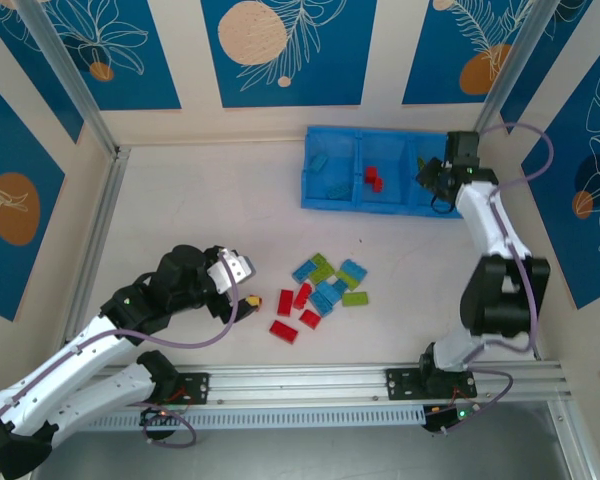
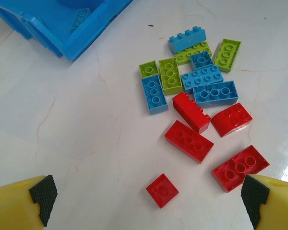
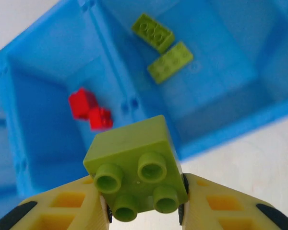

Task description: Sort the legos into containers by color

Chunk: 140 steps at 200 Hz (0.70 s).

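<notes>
Lime-green brick point(image 3: 137, 165), 4 studs, square — pinched by right gripper point(image 3: 143, 208) above blue tray point(image 3: 19, 143); left gripper point(image 2: 148, 199) spread wide over scattered red, blue, green legos point(image 2: 188, 140).

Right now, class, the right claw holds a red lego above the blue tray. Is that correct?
No. The lego in the right claw is lime green, not red, as the right wrist view shows; it is indeed held above the blue tray.
</notes>
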### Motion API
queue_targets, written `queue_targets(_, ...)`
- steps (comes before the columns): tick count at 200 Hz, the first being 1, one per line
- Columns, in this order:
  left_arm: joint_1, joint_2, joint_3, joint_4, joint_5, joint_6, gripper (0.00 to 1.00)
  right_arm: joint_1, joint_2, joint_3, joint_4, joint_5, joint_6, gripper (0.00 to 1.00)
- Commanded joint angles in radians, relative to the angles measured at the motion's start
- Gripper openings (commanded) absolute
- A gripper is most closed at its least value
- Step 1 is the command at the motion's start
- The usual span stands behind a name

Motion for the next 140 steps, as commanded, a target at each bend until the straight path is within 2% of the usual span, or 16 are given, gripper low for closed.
queue_targets(1, 0.01, -0.008, -0.017, 0.035, -0.013, 0.016, 1.0, -0.046, 0.153, 0.174, -0.062, -0.048, -0.025, 0.38)
queue_targets(16, 0.01, -0.013, -0.022, 0.041, -0.009, 0.019, 1.0, -0.076, 0.257, 0.302, -0.132, -0.07, -0.017, 0.46)
queue_targets(32, 0.01, -0.018, -0.025, 0.043, -0.013, 0.021, 1.0, -0.097, 0.339, 0.428, -0.228, -0.111, -0.014, 0.68)
queue_targets(52, 0.012, -0.02, -0.026, 0.043, -0.026, 0.026, 1.0, -0.103, 0.358, 0.505, -0.339, -0.115, 0.001, 0.78)
queue_targets(68, 0.011, -0.02, -0.025, 0.042, -0.029, 0.027, 1.0, -0.102, 0.27, 0.399, -0.315, -0.125, 0.041, 0.82)
queue_targets(103, 0.011, -0.02, -0.025, 0.046, 0.0, 0.023, 1.0, -0.051, -0.047, 0.019, -0.195, -0.198, 0.108, 0.84)
queue_targets(126, 0.011, -0.02, -0.023, 0.038, 0.044, 0.038, 1.0, 0.083, -0.243, -0.169, -0.173, -0.184, 0.085, 0.84)
queue_targets(140, 0.011, -0.015, -0.025, 0.038, 0.06, 0.045, 1.0, 0.213, -0.339, -0.26, -0.169, -0.178, 0.063, 0.84)
